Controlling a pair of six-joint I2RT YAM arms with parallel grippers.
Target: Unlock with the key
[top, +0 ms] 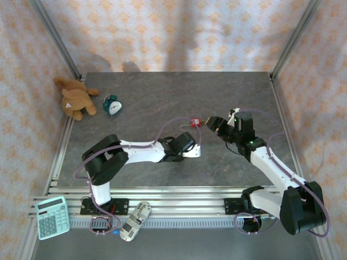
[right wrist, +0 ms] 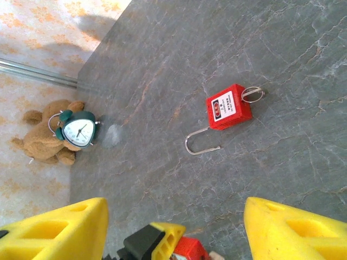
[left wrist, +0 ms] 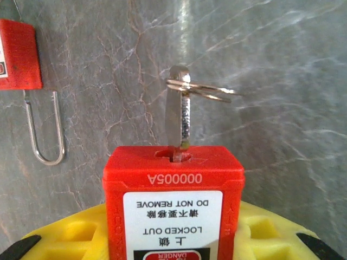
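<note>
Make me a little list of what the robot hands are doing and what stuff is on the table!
left hand: shut on the held padlock, which is red
key: stuck in the held padlock's keyhole, with a ring on its end
right hand: open, holding nothing
loose padlock: red, lying on the table
toys: teddy bear and alarm clock, far left corner
near edge: calculator
</note>
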